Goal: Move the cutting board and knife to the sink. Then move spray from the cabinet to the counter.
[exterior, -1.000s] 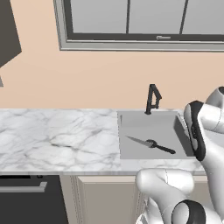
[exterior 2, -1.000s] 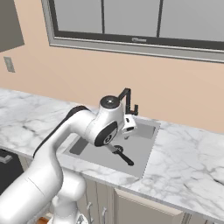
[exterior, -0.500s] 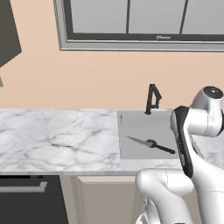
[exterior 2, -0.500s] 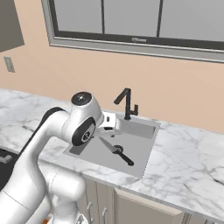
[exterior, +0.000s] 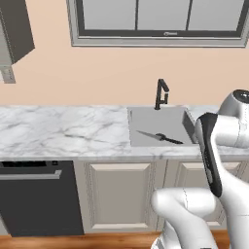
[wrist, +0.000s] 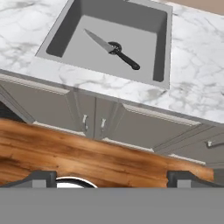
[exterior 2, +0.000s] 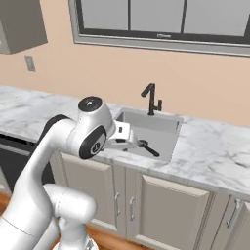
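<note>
knife in the sink, arm pulled back over the counter's near edge

the counter of white marble runs left to right over beige base cabinets, with a dark appliance front below its left part and a window on the far wall. the sink is recessed in the counter, its black faucet standing at the far rim. the knife lies flat on the basin floor, crossing the round drain, blade pointing left and black handle to the right in the left base view. a corner of the wall cabinet hangs at the upper left. the gripper looks down from above the wood floor in front of the cabinets, its fingertips spread wide apart with nothing between them.
</note>
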